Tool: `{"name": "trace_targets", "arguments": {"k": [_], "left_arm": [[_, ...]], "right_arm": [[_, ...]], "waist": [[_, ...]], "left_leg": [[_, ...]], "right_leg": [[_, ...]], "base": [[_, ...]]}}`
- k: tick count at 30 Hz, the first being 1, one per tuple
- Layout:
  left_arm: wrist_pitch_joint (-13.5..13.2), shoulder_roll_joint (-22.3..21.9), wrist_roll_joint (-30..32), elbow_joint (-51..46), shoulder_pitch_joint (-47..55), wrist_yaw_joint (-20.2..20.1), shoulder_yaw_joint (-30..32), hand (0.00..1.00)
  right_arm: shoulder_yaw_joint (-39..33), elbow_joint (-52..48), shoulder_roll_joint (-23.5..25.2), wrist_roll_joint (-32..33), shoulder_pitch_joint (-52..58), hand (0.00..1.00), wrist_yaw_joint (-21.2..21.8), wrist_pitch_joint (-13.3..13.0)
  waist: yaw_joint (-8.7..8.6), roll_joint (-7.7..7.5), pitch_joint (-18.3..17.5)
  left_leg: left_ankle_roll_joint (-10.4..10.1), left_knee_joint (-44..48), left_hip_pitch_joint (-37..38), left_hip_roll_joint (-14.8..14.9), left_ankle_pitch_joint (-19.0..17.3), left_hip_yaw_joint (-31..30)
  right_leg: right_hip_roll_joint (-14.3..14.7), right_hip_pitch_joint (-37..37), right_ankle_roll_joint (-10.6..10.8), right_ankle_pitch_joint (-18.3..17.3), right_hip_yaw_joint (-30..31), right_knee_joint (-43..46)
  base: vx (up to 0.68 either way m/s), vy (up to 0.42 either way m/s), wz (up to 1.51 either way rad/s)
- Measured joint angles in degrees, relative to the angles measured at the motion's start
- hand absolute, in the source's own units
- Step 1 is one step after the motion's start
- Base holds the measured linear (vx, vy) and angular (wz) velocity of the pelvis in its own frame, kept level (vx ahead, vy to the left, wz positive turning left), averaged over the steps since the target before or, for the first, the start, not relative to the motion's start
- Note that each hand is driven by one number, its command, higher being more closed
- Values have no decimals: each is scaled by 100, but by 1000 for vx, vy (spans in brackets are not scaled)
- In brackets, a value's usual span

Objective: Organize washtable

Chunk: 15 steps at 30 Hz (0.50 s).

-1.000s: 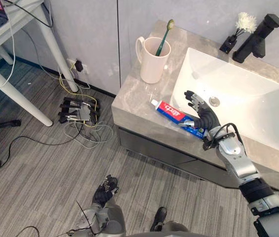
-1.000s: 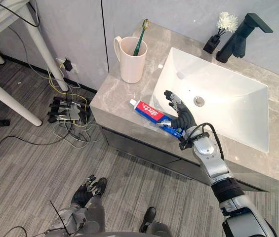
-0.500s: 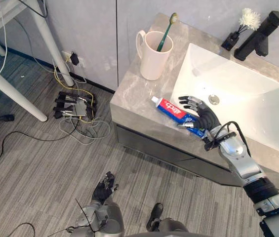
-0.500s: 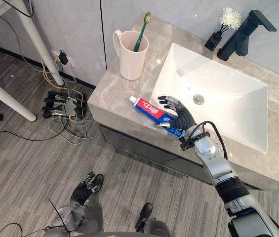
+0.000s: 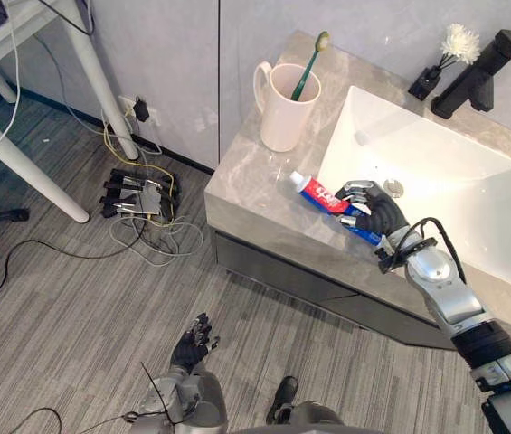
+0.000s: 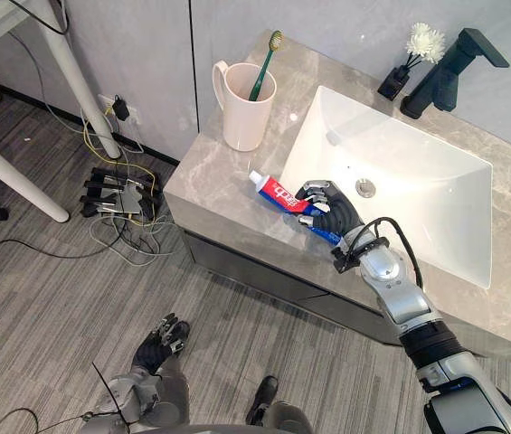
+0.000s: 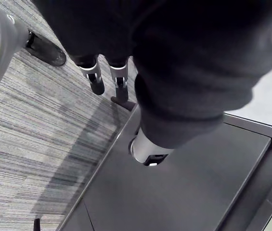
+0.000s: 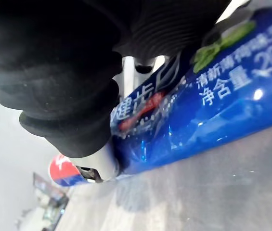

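– Right hand (image 5: 374, 210), left eye view: what does it grasp?
– Its fingers are curled round the blue end of the tube (image 5: 320, 192), on the counter (image 5: 250, 185) at the rim of the sink (image 5: 445, 181). The red, capped end sticks out toward the cup (image 5: 284, 113), which holds a toothbrush (image 5: 306, 61). A faucet (image 5: 486, 68) and a flower vase (image 5: 422, 83) stand behind the sink.
– What does the right eye view add?
– Same layout. The left hand (image 6: 160, 344) hangs low over the floor, well apart from the counter, fingers loosely spread.
– And the left wrist view?
– Its fingers (image 7: 96, 79) are straight, pointing at the floor, holding nothing.
– The right wrist view?
– From close, the thumb (image 8: 97, 166) lies against the tube, a contact the eye views also show. Whether the tube rests on the counter or sits just clear of it cannot be told.
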Motion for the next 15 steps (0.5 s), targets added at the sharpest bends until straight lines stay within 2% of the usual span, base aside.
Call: {"name": "trace_targets", "arguments": {"k": [5, 8, 10, 13, 15], "left_arm": [[16, 57, -548, -1759, 156, -11, 13, 0], [103, 204, -1158, -2715, 79, -23, 54, 0], [107, 348, -1760, -3418, -64, -10, 197, 0], [102, 542, -2610, -3969, -498, 21, 187, 0], [95, 569, -2966, -4248, -768, 18, 93, 0]], "right_arm": [[-126, 0, 12, 6, -64, 100, 15, 184], [-125, -15, 135, 7, -95, 100, 9, 329], [-79, -321, 249, 8, -92, 100, 32, 400], [76, -1004, 468, -56, -64, 100, 126, 391], [75, -1322, 654, -137, -23, 100, 128, 366]], "waist": [[91, 102, -24], [53, 300, -123], [-59, 475, -211], [-73, 700, -337], [-97, 794, -398]], "left_leg": [[-12, 1, 64, -19, 11, -17], [-1, 1, 126, -45, 22, -13], [13, 1, 171, -75, 33, -30], [21, -1, 253, -80, 39, -50], [27, -4, 289, -88, 53, -91]], "right_leg": [[-9, 75, 2, -1, -33, 12], [-50, 95, 2, -1, -50, 96], [-75, 177, 3, -1, -88, 93], [-77, 255, 3, -1, -121, 85], [-79, 320, 10, -7, -169, 81]], "base": [[0, 0, 0], [0, 0, 0], [-14, 10, 6], [-60, -3, 5], [-57, -9, 13]]}}
